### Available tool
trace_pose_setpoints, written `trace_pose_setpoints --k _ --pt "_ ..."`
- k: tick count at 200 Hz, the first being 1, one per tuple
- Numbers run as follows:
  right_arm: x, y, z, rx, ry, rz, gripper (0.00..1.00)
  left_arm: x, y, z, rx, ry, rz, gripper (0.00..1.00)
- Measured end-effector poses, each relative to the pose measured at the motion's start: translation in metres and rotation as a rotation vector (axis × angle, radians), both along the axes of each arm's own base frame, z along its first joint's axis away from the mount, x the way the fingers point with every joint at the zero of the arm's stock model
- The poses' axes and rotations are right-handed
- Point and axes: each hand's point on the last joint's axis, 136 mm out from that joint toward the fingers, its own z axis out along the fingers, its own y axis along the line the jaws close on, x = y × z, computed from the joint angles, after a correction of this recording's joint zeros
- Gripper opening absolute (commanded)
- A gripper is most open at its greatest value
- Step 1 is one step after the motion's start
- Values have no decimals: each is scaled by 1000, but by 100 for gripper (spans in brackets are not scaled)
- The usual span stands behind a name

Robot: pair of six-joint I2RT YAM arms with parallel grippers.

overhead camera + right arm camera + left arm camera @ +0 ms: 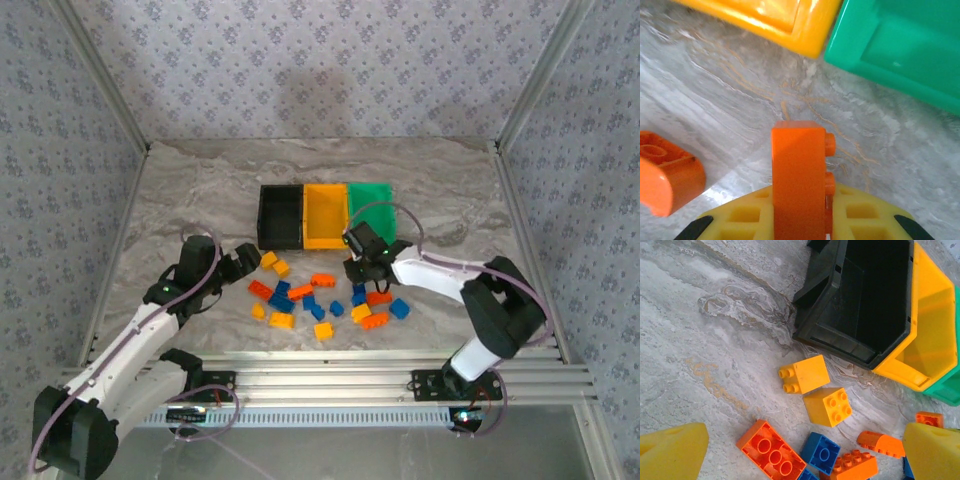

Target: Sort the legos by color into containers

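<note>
One red-orange brick sits clamped in the right gripper; left gripper hangs open, empty. Next: carry it over the bins.

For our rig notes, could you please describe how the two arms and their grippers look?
The left arm and right arm have white links joined by black joints, with pale lilac cables looping alongside. A small green light glows on the left arm. The left gripper's fingers are smooth yellow plastic; the right gripper's fingers are yellow with a recessed lattice.
</note>
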Motion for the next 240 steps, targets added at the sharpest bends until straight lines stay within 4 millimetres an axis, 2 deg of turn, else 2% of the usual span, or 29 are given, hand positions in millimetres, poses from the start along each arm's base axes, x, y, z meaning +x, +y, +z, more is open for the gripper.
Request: trace_pose_setpoints --k 41,62,79,99,136,156,175,213,226,240 --pt "9 -9 68 123 -146 -74 16 -2 -2 0 29 -10 -3 100" --pt "31 -28 87 148 -183 -180 17 -4 0 -4 53 9 2 99" --pt "56 -42 91 145 -187 -269 18 -3 1 -5 64 19 4 98" --pt "90 -52 85 128 -174 -344 19 -2 0 -6 71 20 -2 96" --pt "136 -51 67 104 -140 -400 27 -1 0 -9 91 30 -16 96" --pt "150 -50 61 101 -129 -420 34 0 -2 -11 100 35 -28 97" --pt "156 -51 59 102 -122 -432 44 0 -2 -13 104 41 -35 99" --pt "154 -52 67 122 -125 -442 64 -2 -6 -13 99 46 -60 100" --pt "144 -56 72 132 -127 -450 67 -2 -7 -13 97 46 -65 100" --pt "122 -61 80 147 -131 -458 69 -3 -8 -13 91 49 -72 100"
